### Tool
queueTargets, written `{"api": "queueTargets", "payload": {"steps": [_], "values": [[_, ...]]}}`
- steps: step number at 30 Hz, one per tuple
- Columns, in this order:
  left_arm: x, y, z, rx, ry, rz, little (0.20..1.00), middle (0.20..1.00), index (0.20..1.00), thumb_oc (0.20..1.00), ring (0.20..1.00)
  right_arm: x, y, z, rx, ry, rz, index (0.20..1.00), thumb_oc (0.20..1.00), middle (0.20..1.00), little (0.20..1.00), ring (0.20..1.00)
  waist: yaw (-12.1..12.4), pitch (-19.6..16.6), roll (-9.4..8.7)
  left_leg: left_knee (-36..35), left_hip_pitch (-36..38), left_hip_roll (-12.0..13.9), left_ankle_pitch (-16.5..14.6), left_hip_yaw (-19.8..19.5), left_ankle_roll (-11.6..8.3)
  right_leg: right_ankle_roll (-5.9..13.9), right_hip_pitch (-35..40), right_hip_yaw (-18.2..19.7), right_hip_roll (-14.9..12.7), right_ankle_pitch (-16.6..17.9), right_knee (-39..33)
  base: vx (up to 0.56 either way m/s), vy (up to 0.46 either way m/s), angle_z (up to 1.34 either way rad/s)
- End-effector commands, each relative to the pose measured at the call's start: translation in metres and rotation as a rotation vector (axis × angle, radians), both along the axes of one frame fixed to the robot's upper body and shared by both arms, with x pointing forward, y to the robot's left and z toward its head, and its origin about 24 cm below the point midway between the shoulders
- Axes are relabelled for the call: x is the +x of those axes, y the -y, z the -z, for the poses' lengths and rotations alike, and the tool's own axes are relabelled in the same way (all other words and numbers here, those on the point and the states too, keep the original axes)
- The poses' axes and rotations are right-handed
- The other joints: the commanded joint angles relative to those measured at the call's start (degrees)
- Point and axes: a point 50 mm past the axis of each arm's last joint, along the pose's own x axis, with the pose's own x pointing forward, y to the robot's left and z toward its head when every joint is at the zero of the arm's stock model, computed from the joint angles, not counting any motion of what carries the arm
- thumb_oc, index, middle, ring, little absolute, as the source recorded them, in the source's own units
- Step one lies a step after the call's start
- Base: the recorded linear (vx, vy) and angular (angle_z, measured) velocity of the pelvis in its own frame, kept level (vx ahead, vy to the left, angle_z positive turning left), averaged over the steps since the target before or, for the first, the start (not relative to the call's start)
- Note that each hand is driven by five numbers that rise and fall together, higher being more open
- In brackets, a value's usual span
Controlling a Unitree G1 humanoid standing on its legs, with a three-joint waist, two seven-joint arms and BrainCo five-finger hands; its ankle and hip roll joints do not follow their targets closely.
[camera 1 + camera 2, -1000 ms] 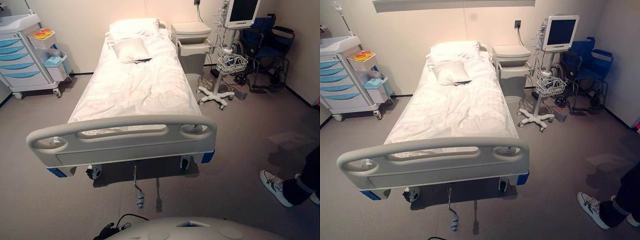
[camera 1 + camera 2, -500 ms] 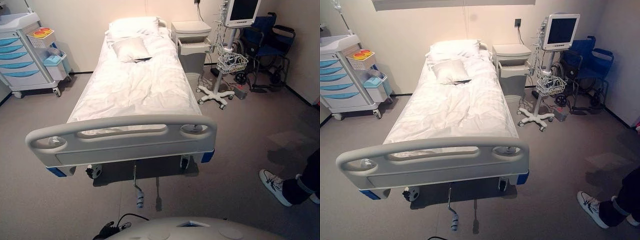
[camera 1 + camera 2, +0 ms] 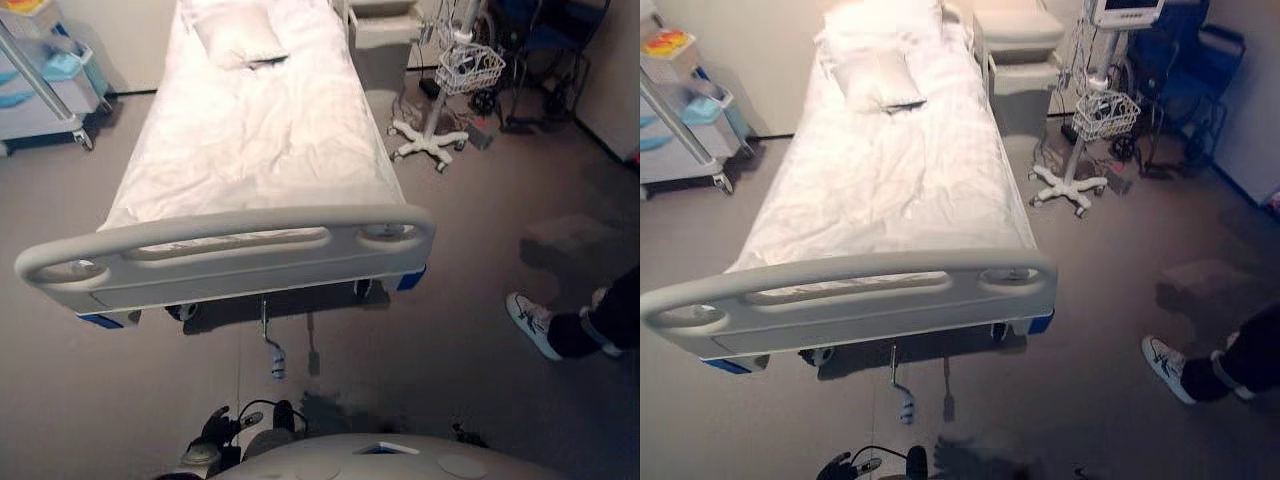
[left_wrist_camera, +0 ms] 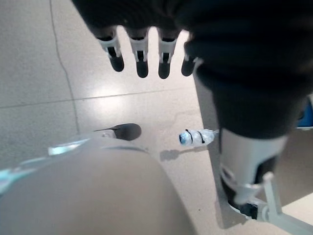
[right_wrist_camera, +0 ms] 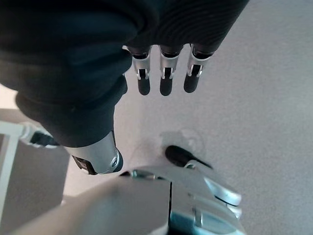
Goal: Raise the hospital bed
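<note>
— Where does the hospital bed point(image 3: 250, 150) stand relative to the robot's fingers?

— Well ahead of them. Its grey footboard point(image 3: 225, 255) faces the robot, and the white sheet point(image 3: 885, 180) runs away toward a pillow point(image 3: 875, 78) at the far end. Under the footboard a crank handle point(image 3: 274, 357) hangs down toward the floor point(image 3: 450, 340), its grip low and near the middle of the bed's width.

— And the hands?

— The left hand point(image 4: 146, 46) hangs over bare floor, fingers point(image 4: 142, 61) straight and side by side with small gaps, thumb apart, holding nothing. The crank handle's pale grip lies on the fingers' side of that thumb, past the fingertips and apart from them — no contact. The right hand point(image 5: 161, 63) shows the same: fingers point(image 5: 165, 81) straight, in a row, thumb off to one side, nothing between them, only grey floor beyond the tips.

— Anything else around?

— A monitor stand point(image 3: 1080, 150) on a wheeled base with a wire basket is right of the bed, a bedside cabinet point(image 3: 1018, 45) beside the head end, a blue wheelchair point(image 3: 1185, 75) in the far right corner. A cart point(image 3: 680, 120) with blue drawers stands far left. A person's leg and white shoe point(image 3: 530, 325) show at the right edge, well apart from both hands.
</note>
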Motion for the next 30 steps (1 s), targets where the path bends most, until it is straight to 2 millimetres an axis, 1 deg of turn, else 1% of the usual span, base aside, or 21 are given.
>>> {"api": "queueTargets", "payload": {"steps": [1, 2, 3, 4, 6, 7, 8, 9, 10, 11, 12, 13, 14, 15, 16, 19, 21, 22, 26, 30], "values": [[0.066, 0.016, -0.020, -0.014, 0.207, -0.038, 1.000, 1.000, 1.000, 1.000, 1.000, 0.051, 0.003, -0.013, -0.037, 0.151, 0.012, 1.000, 1.000, 1.000, 1.000, 1.000, -0.65, 2.09, -1.68, -0.57, 1.63, -3.24, -1.17, 1.00, 3.03, 2.42, -7.24, 3.21, -0.66, 9.43, 0.08, -0.07, 0.013, -0.07], [0.074, 0.020, -0.023, -0.025, 0.242, -0.044, 1.000, 1.000, 1.000, 1.000, 1.000, 0.055, 0.004, -0.014, -0.045, 0.165, 0.019, 1.000, 1.000, 1.000, 1.000, 1.000, -0.76, 2.53, -1.59, -0.57, 0.90, -3.32, -0.89, 1.08, 3.07, 2.41, -8.06, 3.36, -0.67, 9.61, 0.28, -0.07, 0.013, -0.11], [0.074, 0.020, -0.023, -0.025, 0.242, -0.044, 1.000, 1.000, 1.000, 1.000, 1.000, 0.055, 0.004, -0.014, -0.045, 0.165, 0.020, 1.000, 1.000, 1.000, 1.000, 1.000, -0.75, 2.48, -1.59, -0.57, 0.84, -3.32, -0.89, 1.09, 3.07, 2.41, -8.13, 3.37, -0.68, 9.60, 0.31, -0.09, 0.019, -0.15], [0.086, 0.025, -0.029, -0.040, 0.293, -0.051, 1.000, 1.000, 1.000, 1.000, 1.000, 0.061, 0.006, -0.017, -0.057, 0.181, 0.020, 1.000, 1.000, 1.000, 1.000, 1.000, -1.00, 3.06, -1.55, -0.47, -0.28, -3.38, -0.65, 1.19, 3.18, 2.43, -9.48, 3.68, -0.69, 9.96, 0.45, -0.05, 0.010, -0.14], [0.086, 0.025, -0.029, -0.040, 0.293, -0.050, 1.000, 1.000, 1.000, 1.000, 1.000, 0.061, 0.006, -0.017, -0.057, 0.181, 0.020, 1.000, 1.000, 1.000, 1.000, 1.000, -0.98, 3.01, -1.55, -0.45, -0.35, -3.38, -0.65, 1.21, 3.18, 2.42, -9.56, 3.71, -0.69, 9.96, 0.48, -0.08, 0.013, -0.06], [0.107, 0.029, -0.040, -0.055, 0.366, -0.045, 1.000, 1.000, 1.000, 1.000, 1.000, 0.079, 0.011, -0.025, -0.071, 0.237, 0.030, 1.000, 1.000, 1.000, 1.000, 1.000, -1.30, 4.30, -1.63, -0.10, -2.64, -3.47, -0.06, 1.31, 3.28, 2.44, -12.02, 4.47, -0.71, 10.63, 0.78, -0.11, 0.017, -0.02], [0.107, 0.029, -0.040, -0.055, 0.366, -0.045, 1.000, 1.000, 1.000, 1.000, 1.000, 0.079, 0.011, -0.025, -0.071, 0.237, 0.030, 1.000, 1.000, 1.000, 1.000, 1.000, -1.28, 4.25, -1.64, -0.08, -2.73, -3.47, -0.06, 1.34, 3.28, 2.44, -12.13, 4.50, -0.71, 10.63, 0.82, -0.16, 0.021, -0.10], [0.119, 0.031, -0.047, -0.057, 0.402, -0.034, 1.000, 1.000, 1.000, 1.000, 1.000, 0.089, 0.012, -0.029, -0.075, 0.266, 0.028, 1.000, 1.000, 1.000, 1.000, 1.000, -1.38, 5.04, -1.69, 0.05, -4.11, -3.55, 0.40, 1.44, 3.26, 2.37, -13.49, 4.73, -0.72, 10.96, 1.03, -0.06, 0.004, -0.13], [0.119, 0.031, -0.047, -0.057, 0.403, -0.034, 1.000, 1.000, 1.000, 1.000, 1.000, 0.089, 0.012, -0.029, -0.075, 0.266, 0.028, 1.000, 1.000, 1.000, 1.000, 1.000, -1.37, 5.01, -1.69, 0.06, -4.17, -3.55, 0.41, 1.45, 3.26, 2.37, -13.56, 4.74, -0.72, 10.96, 1.05, -0.09, 0.014, -0.20], [0.124, 0.029, -0.051, -0.048, 0.427, -0.045, 1.000, 1.000, 1.000, 1.000, 1.000, 0.081, 0.014, -0.026, -0.104, 0.240, 0.034, 1.000, 1.000, 1.000, 1.000, 1.000, -1.66, 5.63, -1.72, 0.04, -4.94, -3.48, 0.67, 1.55, 3.33, 2.39, -14.39, 4.98, -0.75, 11.29, 1.03, -0.03, 0.010, -0.14], [0.124, 0.029, -0.051, -0.048, 0.427, -0.045, 1.000, 1.000, 1.000, 1.000, 1.000, 0.081, 0.014, -0.026, -0.104, 0.240, 0.034, 1.000, 1.000, 1.000, 1.000, 1.000, -1.64, 5.60, -1.73, 0.04, -4.96, -3.48, 0.67, 1.56, 3.33, 2.39, -14.43, 5.00, -0.74, 11.29, 1.04, -0.04, 0.026, -0.13], [0.126, 0.036, -0.051, -0.064, 0.429, -0.025, 1.000, 1.000, 1.000, 1.000, 1.000, 0.074, 0.015, -0.023, -0.066, 0.220, 0.078, 1.000, 1.000, 1.000, 1.000, 1.000, -1.45, 5.89, -1.36, -0.02, -5.20, -3.62, 0.72, 1.47, 3.43, 2.47, -14.68, 4.98, -0.80, 11.37, 0.96, -0.05, 0.024, -0.04], [0.132, 0.029, -0.057, -0.052, 0.459, -0.040, 1.000, 1.000, 1.000, 1.000, 1.000, 0.098, 0.000, -0.032, -0.052, 0.317, -0.021, 1.000, 1.000, 1.000, 1.000, 1.000, -1.95, 6.40, -1.67, 0.02, -6.04, -3.39, 0.98, 1.85, 3.28, 2.44, -15.55, 5.55, -0.58, 11.56, 0.85, -0.05, 0.024, -0.02], [0.132, 0.029, -0.057, -0.052, 0.459, -0.040, 1.000, 1.000, 1.000, 1.000, 1.000, 0.098, 0.000, -0.032, -0.052, 0.317, -0.021, 1.000, 1.000, 1.000, 1.000, 1.000, -1.93, 6.36, -1.68, 0.02, -6.07, -3.39, 0.99, 1.87, 3.28, 2.44, -15.60, 5.57, -0.58, 11.56, 0.87, -0.07, -0.008, -0.05], [0.143, 0.034, -0.065, -0.058, 0.508, -0.044, 1.000, 1.000, 1.000, 1.000, 1.000, 0.094, 0.000, -0.030, -0.061, 0.309, -0.003, 1.000, 1.000, 1.000, 1.000, 1.000, -2.13, 6.97, -2.07, 0.09, -6.71, -3.44, 1.07, 1.82, 3.30, 2.41, -16.20, 5.78, -0.43, 11.96, 0.65, -0.05, -0.010, -0.12], [0.149, 0.032, -0.070, -0.062, 0.535, -0.065, 1.000, 1.000, 1.000, 1.000, 1.000, 0.089, -0.001, -0.028, -0.060, 0.301, -0.008, 1.000, 1.000, 1.000, 1.000, 1.000, -2.41, 7.57, -2.26, 0.29, -7.55, -3.38, 1.16, 2.08, 3.27, 2.44, -16.84, 6.24, -0.42, 12.20, 0.50, -0.03, -0.001, -0.12], [0.149, 0.032, -0.070, -0.062, 0.535, -0.065, 1.000, 1.000, 1.000, 1.000, 1.000, 0.089, -0.001, -0.028, -0.060, 0.301, -0.008, 1.000, 1.000, 1.000, 1.000, 1.000, -2.40, 7.56, -2.26, 0.29, -7.56, -3.38, 1.16, 2.08, 3.27, 2.44, -16.84, 6.24, -0.42, 12.20, 0.51, -0.02, 0.007, -0.10], [0.154, 0.035, -0.074, -0.067, 0.552, -0.057, 1.000, 1.000, 1.000, 1.000, 1.000, 0.089, -0.001, -0.028, -0.067, 0.301, -0.016, 1.000, 1.000, 1.000, 1.000, 1.000, -2.64, 8.18, -2.30, 0.35, -8.12, -3.38, 1.30, 2.11, 3.25, 2.45, -17.43, 6.38, -0.44, 12.37, 0.42, -0.04, 0.019, -0.06], [0.160, 0.035, -0.079, -0.062, 0.576, -0.056, 1.000, 1.000, 1.000, 1.000, 1.000, 0.094, -0.001, -0.031, -0.073, 0.327, -0.028, 1.000, 1.000, 1.000, 1.000, 1.000, -3.02, 8.84, -2.51, 0.55, -9.28, -3.45, 1.52, 2.08, 3.23, 2.44, -18.68, 6.57, -0.44, 12.65, 0.58, -0.01, 0.005, -0.01], [0.166, 0.032, -0.085, -0.049, 0.599, -0.063, 1.000, 1.000, 1.000, 1.000, 1.000, 0.101, -0.007, -0.034, -0.060, 0.366, -0.053, 1.000, 1.000, 1.000, 1.000, 1.000, -3.41, 9.57, -2.99, 0.77, -10.36, -3.34, 1.74, 2.22, 3.16, 2.45, -19.71, 6.75, -0.35, 12.95, 0.67, 0.00, -0.003, -0.02]]}}
